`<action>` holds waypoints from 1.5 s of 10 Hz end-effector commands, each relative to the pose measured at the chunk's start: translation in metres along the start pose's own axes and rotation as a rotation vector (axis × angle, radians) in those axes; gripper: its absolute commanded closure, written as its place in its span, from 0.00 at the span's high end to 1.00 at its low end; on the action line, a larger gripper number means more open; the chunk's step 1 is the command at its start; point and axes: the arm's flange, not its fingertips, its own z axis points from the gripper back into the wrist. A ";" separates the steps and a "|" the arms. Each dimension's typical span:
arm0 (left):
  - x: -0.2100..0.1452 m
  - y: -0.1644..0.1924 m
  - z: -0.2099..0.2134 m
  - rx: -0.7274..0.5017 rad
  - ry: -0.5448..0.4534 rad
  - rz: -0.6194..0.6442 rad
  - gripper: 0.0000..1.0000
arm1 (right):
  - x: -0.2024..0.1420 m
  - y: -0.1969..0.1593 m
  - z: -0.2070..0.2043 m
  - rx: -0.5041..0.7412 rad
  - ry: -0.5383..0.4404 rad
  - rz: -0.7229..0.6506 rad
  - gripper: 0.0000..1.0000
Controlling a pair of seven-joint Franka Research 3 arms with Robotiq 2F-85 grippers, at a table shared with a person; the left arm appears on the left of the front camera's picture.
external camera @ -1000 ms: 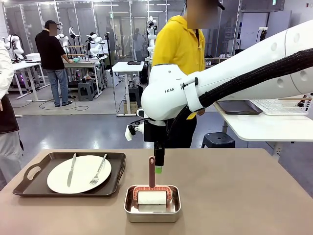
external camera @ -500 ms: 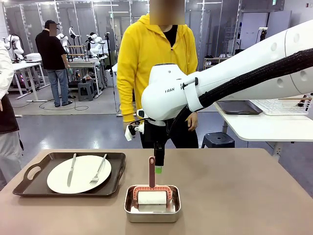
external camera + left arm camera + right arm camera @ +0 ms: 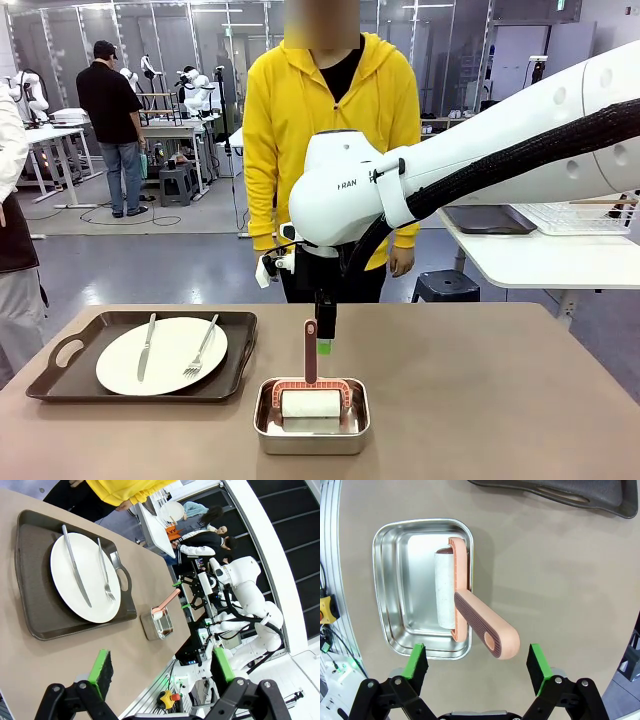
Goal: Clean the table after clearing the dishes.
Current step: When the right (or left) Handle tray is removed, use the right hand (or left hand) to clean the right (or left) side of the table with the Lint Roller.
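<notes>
- The right claw [image 3: 477, 662] is released: jaws spread wide, nothing between the pads. It points straight down at the worktop [image 3: 500, 400].
- The roller handle [image 3: 485, 625] rises at a slant, and its free end sits between the two open jaws. From the front, one pad stands just beside the handle top; contact cannot be confirmed.
- The handle belongs to a cleaning roller [image 3: 445, 590], whose white roll rests inside a small steel pan [image 3: 385, 580] near the robot-side edge of the worktop.
- The left claw [image 3: 161, 665] is also released and empty, held high over the worktop and well apart from every object.
- The dishes: one white plate [image 3: 165, 355] carrying a knife [image 3: 146, 347] and a fork [image 3: 202, 350] lies on a dark tray [image 3: 60, 375]. The tray sits on the robot's left of the pan, near it but not touching, and well apart from the right claw. It has not been cleared.
- A person [image 3: 330, 110] in a yellow top stands at the far edge, arms down, hands off the tray.
- Likely faults:
  - Closing off-centre on the slanted handle could tip the roller or drag the pan.
  - A lift with the roller frame caught on the pan rim could raise the pan too.
  - Rolling before the tray leaves could strike it.
  - A hand reaching for the tray could cross the arm's path.
</notes>
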 end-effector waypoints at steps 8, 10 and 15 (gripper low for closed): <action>-0.001 -0.001 0.002 0.002 -0.004 -0.006 1.00 | -0.218 -0.036 0.014 0.733 -1.083 -0.741 1.00; -0.001 -0.001 0.002 0.002 -0.004 -0.006 1.00 | -0.267 -0.033 0.000 0.883 -1.218 -0.841 1.00; -0.001 -0.001 0.002 0.002 -0.004 -0.006 1.00 | -0.407 -0.018 -0.002 0.965 -1.336 -0.985 1.00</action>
